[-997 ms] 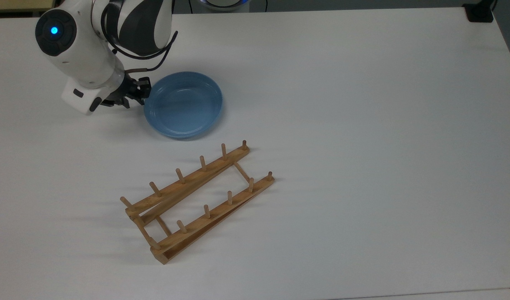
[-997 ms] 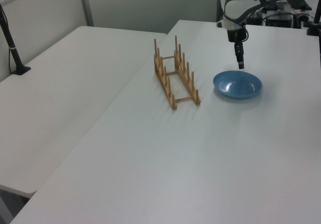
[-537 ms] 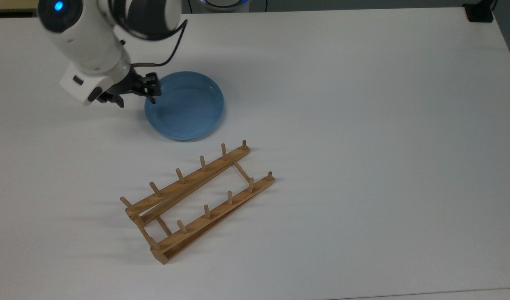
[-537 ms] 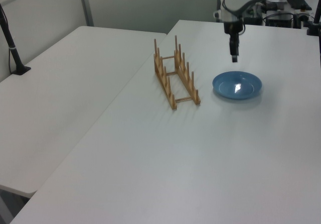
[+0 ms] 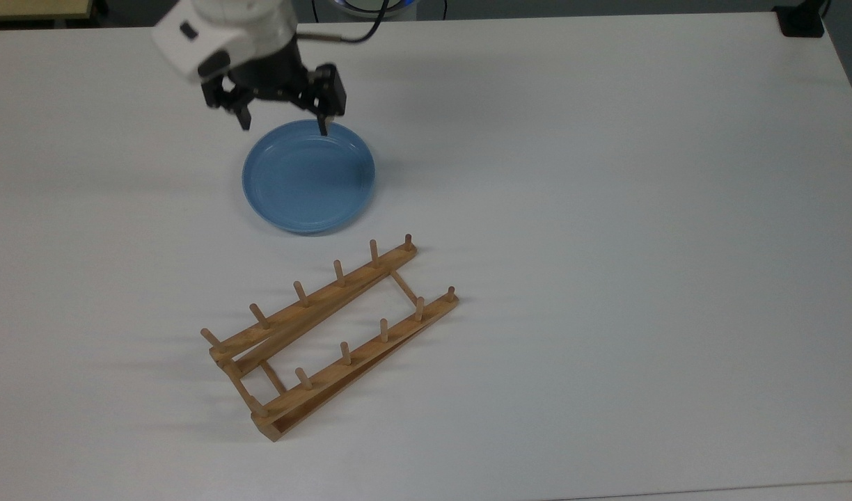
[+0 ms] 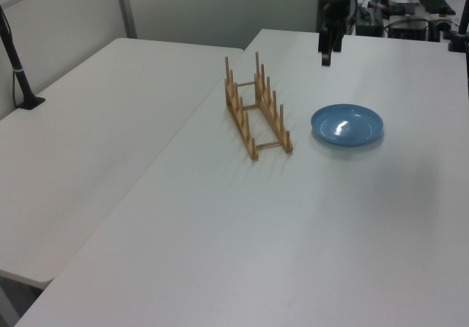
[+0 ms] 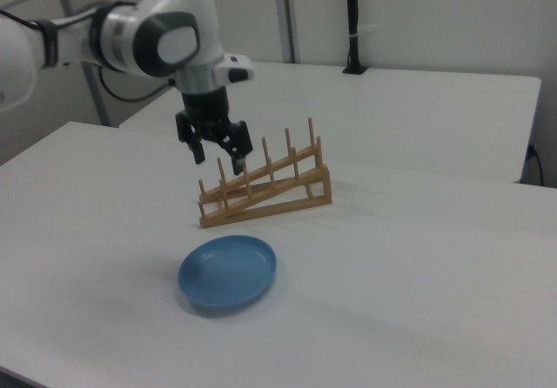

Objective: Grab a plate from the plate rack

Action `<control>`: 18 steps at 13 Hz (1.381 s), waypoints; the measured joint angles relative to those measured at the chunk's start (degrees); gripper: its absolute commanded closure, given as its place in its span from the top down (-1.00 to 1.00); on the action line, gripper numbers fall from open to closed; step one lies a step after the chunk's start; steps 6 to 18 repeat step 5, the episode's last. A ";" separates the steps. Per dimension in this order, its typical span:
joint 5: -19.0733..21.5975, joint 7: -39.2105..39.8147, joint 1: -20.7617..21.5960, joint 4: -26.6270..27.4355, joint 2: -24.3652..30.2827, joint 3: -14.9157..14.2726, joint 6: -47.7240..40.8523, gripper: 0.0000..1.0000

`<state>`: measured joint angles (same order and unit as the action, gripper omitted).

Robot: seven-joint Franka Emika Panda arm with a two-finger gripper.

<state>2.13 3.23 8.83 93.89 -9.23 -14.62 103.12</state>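
The plate (image 5: 308, 175) lies flat on the table (image 5: 607, 209), hollow side up, apart from the rack (image 5: 328, 334), whose slots hold nothing. The gripper (image 5: 281, 118) hangs above the plate's far rim, fingers (image 5: 322, 123) spread and holding nothing. The plate looks rigid, glossy, likely slick and breakable; the raised rim is the only grip. Round, so no long axis; the rack runs diagonally in the top view.
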 measured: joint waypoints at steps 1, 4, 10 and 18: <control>-0.02 -0.65 0.00 0.01 1.44 0.46 -1.21 1.00; -0.03 -1.49 -0.03 0.09 3.79 1.02 -3.32 1.00; -0.03 -1.53 -0.09 0.14 3.89 1.02 -3.41 1.00; -0.03 -1.53 -0.09 0.14 3.89 1.02 -3.41 1.00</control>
